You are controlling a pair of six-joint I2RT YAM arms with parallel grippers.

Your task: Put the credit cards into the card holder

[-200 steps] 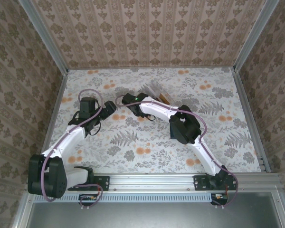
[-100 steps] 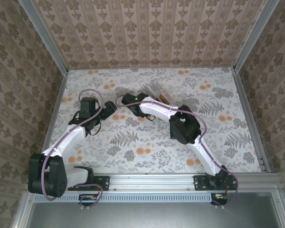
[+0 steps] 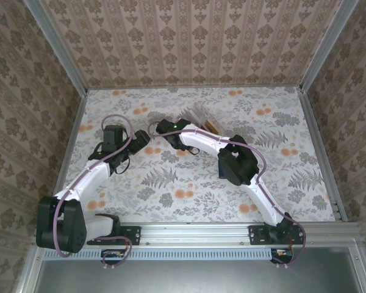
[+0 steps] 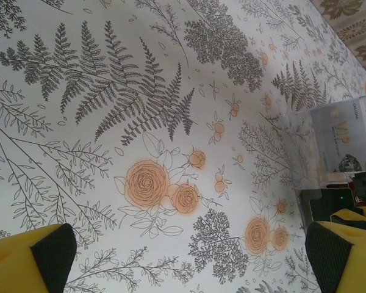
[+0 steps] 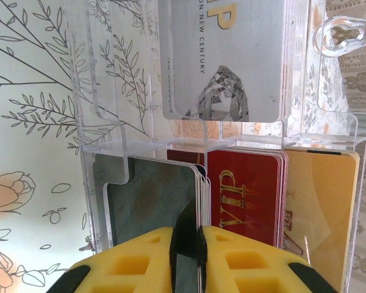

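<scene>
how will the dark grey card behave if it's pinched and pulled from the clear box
The dark grey card looks thin and flat, so probably light and slightly bendy. Its smooth face may slip. It sits packed against other cards in the clear box, so neighbours could drag along.

The pale grey-white card point(image 5: 222, 61) stands upright at the upper centre of the right wrist view. It carries gold lettering and a printed diamond and sits in a raised slot of the clear box point(image 5: 329, 125). Below it three lots stand on edge side by side. The dark grey cards point(image 5: 152, 201) are at lower left of centre, the red cards point(image 5: 247, 195) with gold "VIP" are in the middle, and the orange-tan card point(image 5: 320, 201) is at lower right. In the left wrist view the pale card shows at the right edge.
</scene>
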